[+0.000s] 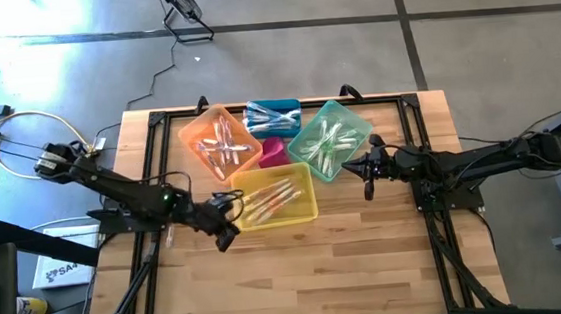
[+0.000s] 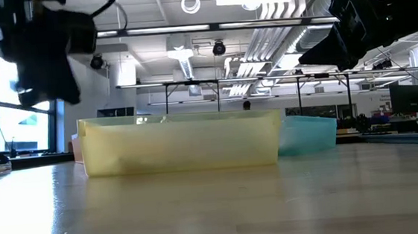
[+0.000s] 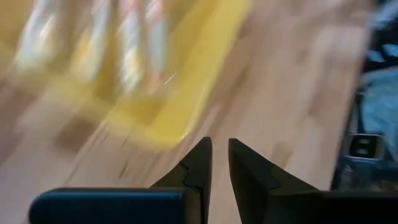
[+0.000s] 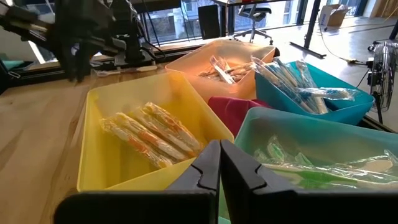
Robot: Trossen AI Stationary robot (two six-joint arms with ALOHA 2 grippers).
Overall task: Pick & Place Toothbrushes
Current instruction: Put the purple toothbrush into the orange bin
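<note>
Wooden butcher-block desk [image 1: 370,270] sitting on a grey concrete floor, with an open workshop full of ceiling pipes and lights behind it. Bins are bunched near the far edge of the desk, touching each other. I count five: an orange bin [image 1: 219,142], a blue bin [image 1: 273,116], a green bin [image 1: 330,138], a yellow bin [image 1: 275,197] nearest the middle, and a small pink one [image 1: 273,153] wedged between the rest.

All the toothbrushes [image 4: 149,134] I can see are in wrappers inside the bins, except one loose on the desk. From above the yellow bin has maybe four or five, orange-accented ones. The orange, blue and green bins each hold a heap I honestly can't count. Can't see anything in the pink bin.

Left claw [image 1: 223,222] hangs above the desk right at the yellow bin's left end, just outside the wall. Its fingers [image 3: 200,163] show a narrow slit between them and nothing's in there, no brush, no contact with the bin that I can make out.

Right claw [image 1: 369,166] is on the other side, just beside the green bin's right corner, fingers pressed together and empty, up off the desk.
</note>
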